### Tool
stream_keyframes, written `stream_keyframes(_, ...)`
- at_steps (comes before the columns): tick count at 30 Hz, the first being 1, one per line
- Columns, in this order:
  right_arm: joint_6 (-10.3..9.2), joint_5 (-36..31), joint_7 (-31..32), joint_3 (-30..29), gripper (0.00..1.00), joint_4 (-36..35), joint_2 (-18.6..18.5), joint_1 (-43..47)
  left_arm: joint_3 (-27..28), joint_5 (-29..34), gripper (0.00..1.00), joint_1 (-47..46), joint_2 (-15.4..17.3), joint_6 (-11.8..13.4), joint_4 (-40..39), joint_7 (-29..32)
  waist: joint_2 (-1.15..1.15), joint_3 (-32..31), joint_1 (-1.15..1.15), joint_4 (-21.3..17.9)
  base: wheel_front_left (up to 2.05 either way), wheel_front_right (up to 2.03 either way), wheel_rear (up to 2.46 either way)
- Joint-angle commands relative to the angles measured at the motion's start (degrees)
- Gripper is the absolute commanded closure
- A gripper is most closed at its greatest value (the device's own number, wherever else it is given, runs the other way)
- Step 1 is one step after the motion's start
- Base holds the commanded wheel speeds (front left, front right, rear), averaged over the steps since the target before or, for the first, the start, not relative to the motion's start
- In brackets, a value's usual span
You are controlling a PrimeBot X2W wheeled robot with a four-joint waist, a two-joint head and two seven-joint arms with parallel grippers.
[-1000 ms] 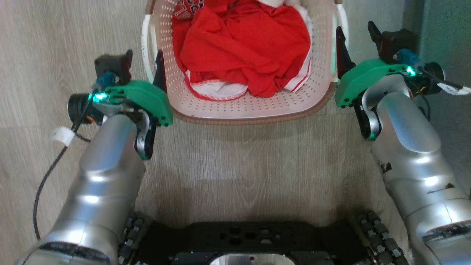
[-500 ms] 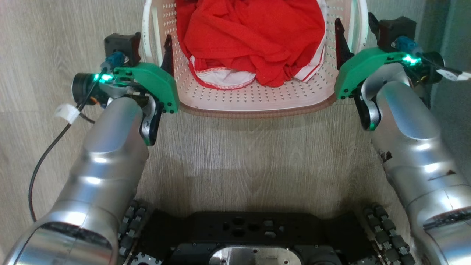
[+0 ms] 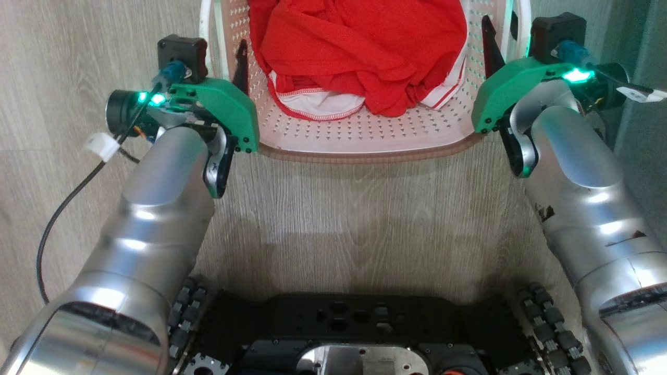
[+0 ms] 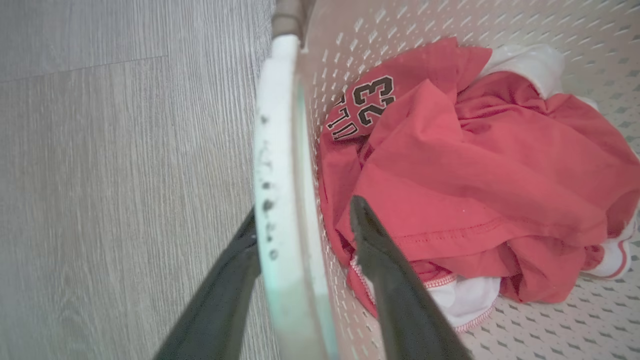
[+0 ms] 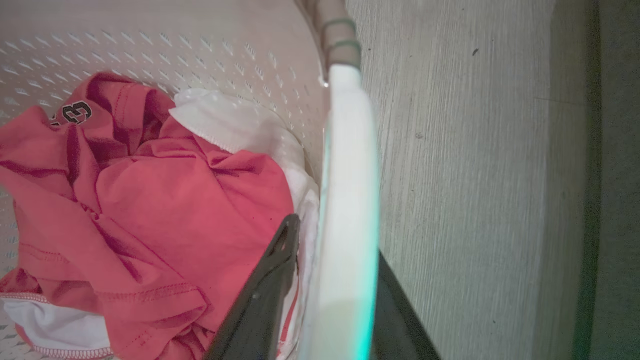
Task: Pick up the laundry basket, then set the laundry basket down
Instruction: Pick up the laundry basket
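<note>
The laundry basket (image 3: 365, 138) sits on the wood floor straight ahead, cream with perforated walls and a brown rim. Red and white clothes (image 3: 359, 47) lie in it. My left gripper (image 3: 226, 52) straddles the basket's white left handle (image 4: 280, 150), with one finger inside the basket and one outside. A gap shows between the inner finger (image 4: 370, 240) and the handle, so it is open. My right gripper (image 3: 500, 26) straddles the white right handle (image 5: 350, 150) the same way. Its inner finger (image 5: 280, 255) stands just off the handle and its outer finger is partly hidden behind it.
My black wheeled base (image 3: 338, 323) lies along the bottom edge, with bare floor between it and the basket. A grey-green wall or cabinet (image 3: 646, 52) stands close to my right arm. A black cable (image 3: 57, 219) hangs from my left wrist.
Both grippers have moved down around the basket's side handles. The basket now looks larger and sits higher in the head view, which has itself shifted.
</note>
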Motion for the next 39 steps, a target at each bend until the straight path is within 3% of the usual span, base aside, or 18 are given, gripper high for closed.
stream_keyframes(1,0.35,0.46,-0.44,1.17,0.62,-0.32,1.06,1.68,0.16,-0.53,0.54,0.77,1.41,0.20,0.03,-0.54,-0.01,0.06,0.00,0.00,0.00,0.00,0.00)
stream_keyframes(2,0.35,0.52,-0.44,1.27,0.66,-0.16,1.06,1.67,-0.15,-0.63,0.69,0.67,1.41,0.24,0.10,-0.54,-0.01,0.05,0.00,0.00,0.00,0.00,0.00)
stream_keyframes(3,0.35,0.62,-0.44,1.41,0.73,0.01,1.06,1.67,-0.59,-0.78,1.00,0.65,1.41,0.15,0.29,-0.54,-0.01,0.00,0.00,-0.01,0.00,0.00,0.00)
stream_keyframes(5,0.35,0.91,-0.44,1.71,1.00,0.29,1.06,1.69,-1.43,-1.26,1.00,0.67,1.41,0.13,0.60,-0.54,-0.01,-0.17,0.00,-0.08,0.00,0.00,0.00)
stream_keyframes(22,0.35,6.03,-0.44,5.50,1.00,3.05,1.06,3.95,-5.62,-4.89,1.00,4.03,1.41,1.14,2.45,-0.54,-0.01,-5.42,0.00,-0.94,0.00,0.00,0.00)
stream_keyframes(39,0.35,19.80,1.96,16.67,1.00,11.49,1.06,10.75,-12.65,-11.92,1.00,11.01,1.41,-1.34,8.73,1.18,-0.01,-21.05,0.00,-1.53,0.00,0.00,0.00)
